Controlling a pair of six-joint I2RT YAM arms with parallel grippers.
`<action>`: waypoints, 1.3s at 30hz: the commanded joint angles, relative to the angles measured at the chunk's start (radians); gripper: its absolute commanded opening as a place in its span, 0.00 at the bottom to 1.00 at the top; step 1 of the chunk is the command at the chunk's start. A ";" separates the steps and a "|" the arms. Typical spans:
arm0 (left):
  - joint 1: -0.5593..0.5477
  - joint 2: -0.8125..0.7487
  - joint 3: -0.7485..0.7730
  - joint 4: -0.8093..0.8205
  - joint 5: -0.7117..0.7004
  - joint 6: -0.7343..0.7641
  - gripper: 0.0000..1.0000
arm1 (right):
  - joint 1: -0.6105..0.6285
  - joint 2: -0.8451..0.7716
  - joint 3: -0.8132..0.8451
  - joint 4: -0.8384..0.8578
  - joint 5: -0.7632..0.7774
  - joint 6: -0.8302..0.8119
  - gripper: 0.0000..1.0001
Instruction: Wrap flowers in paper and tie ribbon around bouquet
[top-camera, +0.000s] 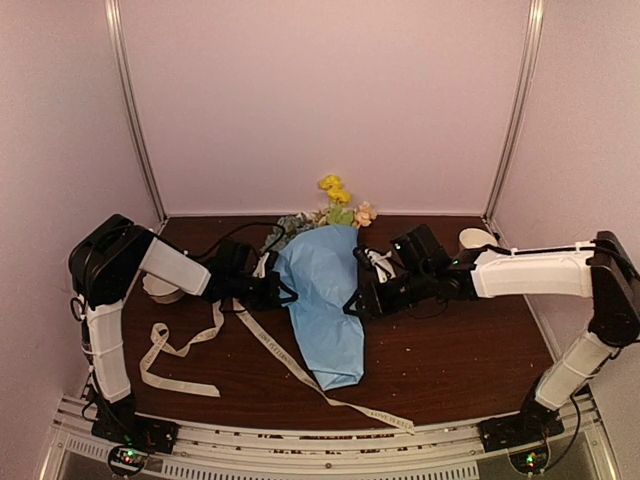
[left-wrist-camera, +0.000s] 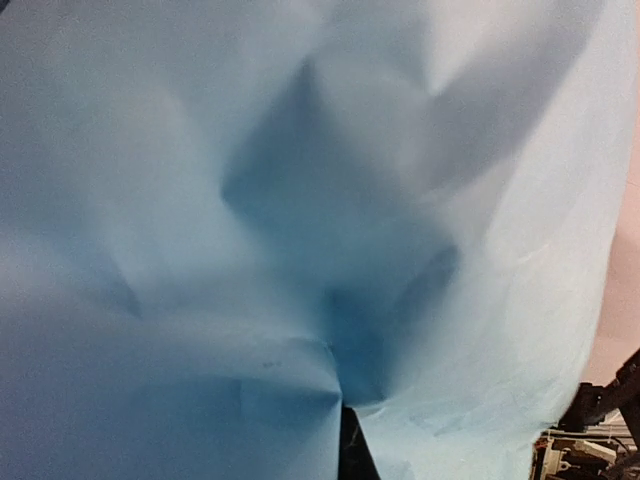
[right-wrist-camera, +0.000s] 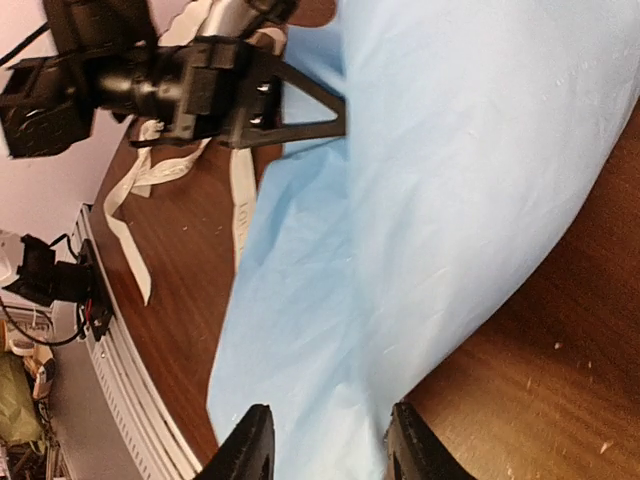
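Note:
The bouquet (top-camera: 325, 300) lies mid-table as a light-blue paper (right-wrist-camera: 450, 200) cone, narrow end toward me. The flowers (top-camera: 338, 205), yellow and peach blooms, stick out of its far wide end. My left gripper (top-camera: 288, 293) is shut on the paper's left edge; its fingers (right-wrist-camera: 300, 110) meet in a point there. Paper (left-wrist-camera: 300, 200) fills the left wrist view. My right gripper (right-wrist-camera: 328, 450) is open at the cone's right side (top-camera: 352, 303), with paper between its fingertips. The cream ribbon (top-camera: 180, 350) loops loosely on the left and runs under the cone toward the front right (top-camera: 370, 410).
A white bowl (top-camera: 160, 290) sits behind my left arm. A white bowl (top-camera: 475, 238) stands at the back right. The metal rail (top-camera: 300, 450) runs along the near table edge. Pink walls close in the back and sides.

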 joint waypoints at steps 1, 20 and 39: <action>-0.005 -0.036 -0.010 0.071 0.009 -0.017 0.00 | 0.110 -0.157 -0.099 -0.158 0.043 -0.182 0.41; -0.007 -0.100 0.033 -0.006 0.007 0.021 0.00 | 0.473 0.003 -0.175 -0.232 0.323 -0.246 0.52; -0.006 -0.154 0.095 -0.057 0.000 0.039 0.00 | 0.371 -0.029 -0.268 -0.339 0.324 -0.048 0.00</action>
